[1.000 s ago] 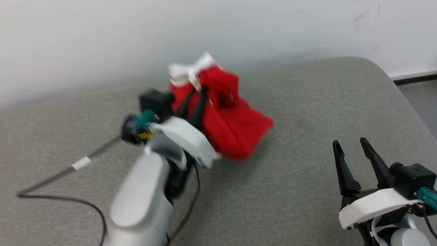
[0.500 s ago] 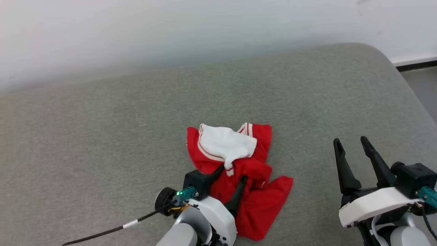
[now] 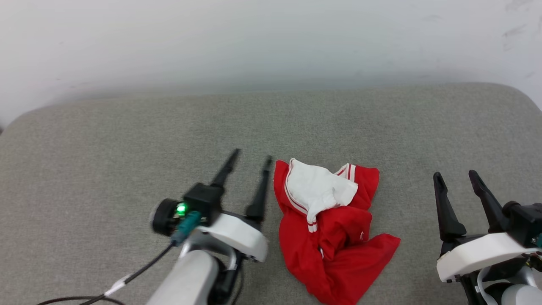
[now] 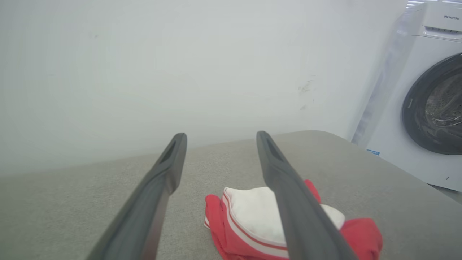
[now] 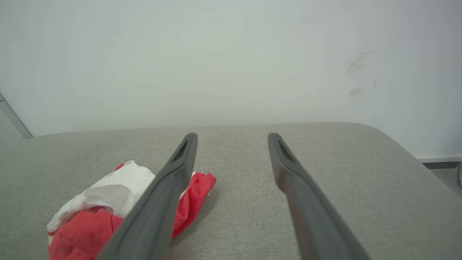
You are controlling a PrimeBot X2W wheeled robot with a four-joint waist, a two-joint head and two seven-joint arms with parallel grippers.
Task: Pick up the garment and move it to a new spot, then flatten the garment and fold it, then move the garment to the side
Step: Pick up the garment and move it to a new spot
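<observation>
left tool [image 3: 253,154]: two long dark tapered fingers [image 3: 261,186], white shell [image 3: 233,237], black block [image 3: 203,199], green light [image 3: 182,208], teal plug [image 3: 186,224] | forearm [image 3: 186,279]: silver, rounded | cable [image 3: 144,269]: black, white tag [image 3: 115,287] | right tool [image 3: 454,173]: dark fingers, same white shell

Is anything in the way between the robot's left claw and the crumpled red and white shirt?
No, nothing visible. Only grey cushioned surface lies between the open left gripper and the crumpled red-and-white shirt.

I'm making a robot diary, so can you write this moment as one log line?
garment: crumpled on grey surface | left gripper: open, beside it | right gripper: open, apart | fold: not started
</observation>
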